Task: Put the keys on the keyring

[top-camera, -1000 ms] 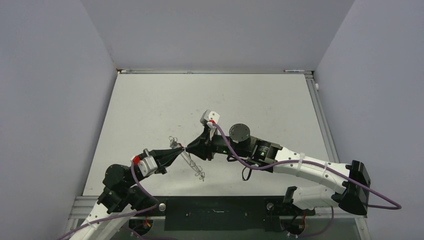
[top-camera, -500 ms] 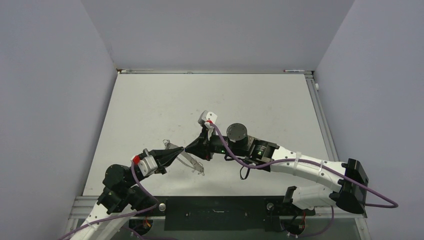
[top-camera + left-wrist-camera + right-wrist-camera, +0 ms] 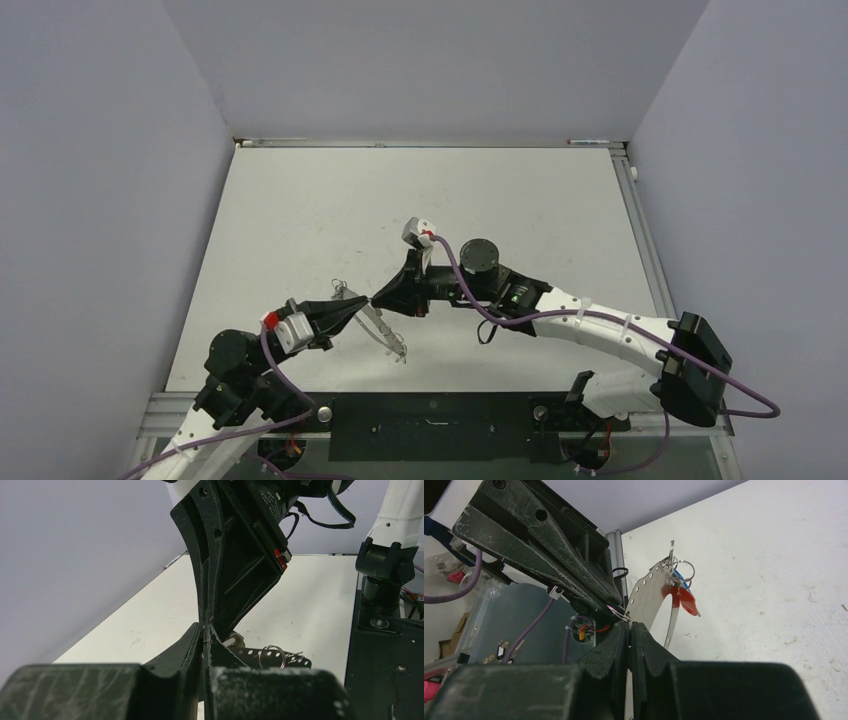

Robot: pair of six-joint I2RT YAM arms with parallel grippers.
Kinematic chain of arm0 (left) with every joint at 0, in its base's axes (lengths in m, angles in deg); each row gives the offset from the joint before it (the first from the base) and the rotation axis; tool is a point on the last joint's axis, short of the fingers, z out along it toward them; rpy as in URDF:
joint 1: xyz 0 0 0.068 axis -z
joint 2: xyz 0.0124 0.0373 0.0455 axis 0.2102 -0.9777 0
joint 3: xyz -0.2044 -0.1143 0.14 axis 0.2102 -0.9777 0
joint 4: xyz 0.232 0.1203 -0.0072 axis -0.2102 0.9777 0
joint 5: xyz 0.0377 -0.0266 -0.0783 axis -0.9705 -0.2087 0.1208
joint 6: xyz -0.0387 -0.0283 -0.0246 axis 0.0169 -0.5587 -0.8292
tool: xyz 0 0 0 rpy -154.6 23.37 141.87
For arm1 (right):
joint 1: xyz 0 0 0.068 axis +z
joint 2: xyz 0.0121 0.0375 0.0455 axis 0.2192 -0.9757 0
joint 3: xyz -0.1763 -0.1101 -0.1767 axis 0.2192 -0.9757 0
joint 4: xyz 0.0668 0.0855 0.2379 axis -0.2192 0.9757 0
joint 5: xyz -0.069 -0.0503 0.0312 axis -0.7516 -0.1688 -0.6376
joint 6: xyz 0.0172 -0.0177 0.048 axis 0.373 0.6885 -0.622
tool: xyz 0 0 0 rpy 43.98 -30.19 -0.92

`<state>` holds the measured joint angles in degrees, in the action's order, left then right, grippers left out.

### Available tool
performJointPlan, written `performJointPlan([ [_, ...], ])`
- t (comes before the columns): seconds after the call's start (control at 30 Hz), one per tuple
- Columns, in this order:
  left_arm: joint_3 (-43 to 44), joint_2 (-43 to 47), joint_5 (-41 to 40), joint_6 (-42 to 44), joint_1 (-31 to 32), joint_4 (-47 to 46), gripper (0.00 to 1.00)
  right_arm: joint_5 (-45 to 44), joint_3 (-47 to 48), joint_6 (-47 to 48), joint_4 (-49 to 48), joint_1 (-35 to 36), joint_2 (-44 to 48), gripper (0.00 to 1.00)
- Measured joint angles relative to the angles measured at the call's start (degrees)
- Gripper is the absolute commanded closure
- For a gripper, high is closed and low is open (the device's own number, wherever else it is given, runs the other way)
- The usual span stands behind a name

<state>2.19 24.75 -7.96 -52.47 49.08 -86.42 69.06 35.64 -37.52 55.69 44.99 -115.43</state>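
Keyring (image 3: 651,595), thin perforated silver, in shut left claw (image 3: 205,630); right claw (image 3: 629,626) shut alongside.

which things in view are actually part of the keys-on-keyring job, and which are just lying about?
Job:
keyring, at the meeting fingertips
red key and blue key, hanging at its end
left fingers, right fingers, both shut

Lying about:
thin red-tipped stick at the table's far edge
purple cable, rig only
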Motion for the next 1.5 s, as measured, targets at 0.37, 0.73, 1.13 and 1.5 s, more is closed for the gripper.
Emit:
performJointPlan([
  [0.37, 0.00, 1.07, 0.85, -0.28, -0.02, -0.92, 1.00, 5.77, -1.01, -2.69, -5.68, -1.07, -1.77, 0.95],
  [0.73, 0.00, 2.19, 1.03, -1.18, -0.02, -2.29, 1.00, 12.20, -2.71, -5.77, -16.68, -2.23, -4.72, 0.95],
  [1.13, 0.00, 2.21, 1.70, -1.60, 0.02, -3.10, 1.00, 11.82, -2.12, 0.22, -11.04, -2.16, -1.42, 0.95],
  [1.5, 0.00, 2.14, 1.92, -1.60, 0.00, -3.17, 1.00, 9.46, -0.02, 6.08, -2.25, -2.12, 0.52, 0.54],
])
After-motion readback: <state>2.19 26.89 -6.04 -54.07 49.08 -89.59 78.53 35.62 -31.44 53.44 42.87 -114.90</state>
